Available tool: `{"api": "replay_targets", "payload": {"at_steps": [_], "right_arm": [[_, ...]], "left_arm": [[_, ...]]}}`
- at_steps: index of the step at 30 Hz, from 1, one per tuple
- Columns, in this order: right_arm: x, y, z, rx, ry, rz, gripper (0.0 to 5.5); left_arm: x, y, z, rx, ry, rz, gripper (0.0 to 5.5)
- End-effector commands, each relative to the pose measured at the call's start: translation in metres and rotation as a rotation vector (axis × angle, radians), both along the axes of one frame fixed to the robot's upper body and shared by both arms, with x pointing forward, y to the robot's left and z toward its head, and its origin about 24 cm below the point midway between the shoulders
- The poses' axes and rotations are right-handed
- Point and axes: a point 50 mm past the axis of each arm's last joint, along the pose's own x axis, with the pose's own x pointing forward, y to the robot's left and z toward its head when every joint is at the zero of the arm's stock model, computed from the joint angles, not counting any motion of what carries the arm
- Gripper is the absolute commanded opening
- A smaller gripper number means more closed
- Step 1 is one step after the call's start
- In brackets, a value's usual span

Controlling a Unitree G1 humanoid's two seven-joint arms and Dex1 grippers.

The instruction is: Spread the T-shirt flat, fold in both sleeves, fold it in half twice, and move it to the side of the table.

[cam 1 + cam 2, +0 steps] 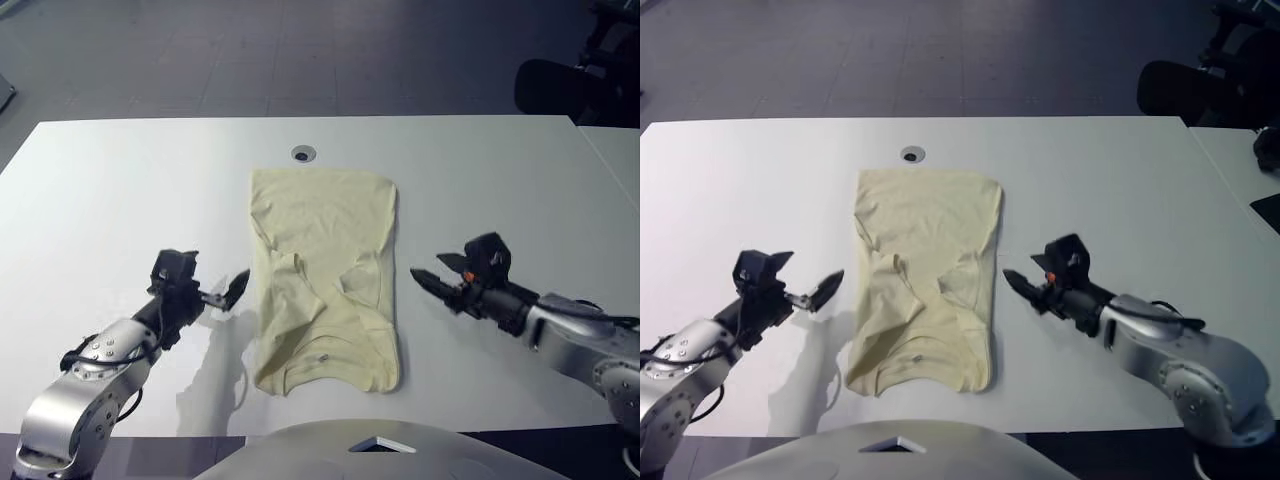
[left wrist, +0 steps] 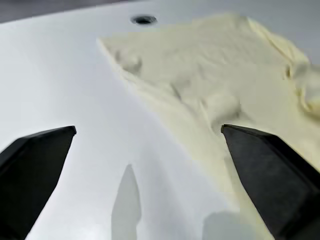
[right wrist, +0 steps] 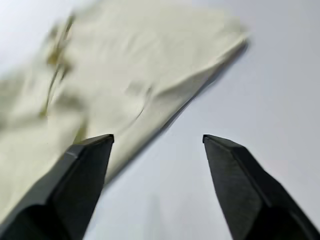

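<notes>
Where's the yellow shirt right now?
The pale yellow cloth T-shirt lies in the middle of the white table, between the left tool and right tool, with a small round hole just beyond it.

No legible txt, labels or nos. anywhere.
</notes>
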Motion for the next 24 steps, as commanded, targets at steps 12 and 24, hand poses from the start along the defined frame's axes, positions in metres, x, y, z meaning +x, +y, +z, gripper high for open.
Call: {"api": "replay_targets", "payload": {"at_steps": [12, 24], "right_arm": [[-0.013, 0.007, -0.010, -0.122, -0.196, 0.151, 5.38], [-0.013, 0.005, -0.034, -0.268, -0.256, 0.215, 5.38]], "left_arm": [[-0.015, -0.002, -0.010, 0.017, 0.006, -0.068, 5.40], [-0.015, -0.013, -0.012, -0.001, 0.002, -0.080, 5.40]]}}
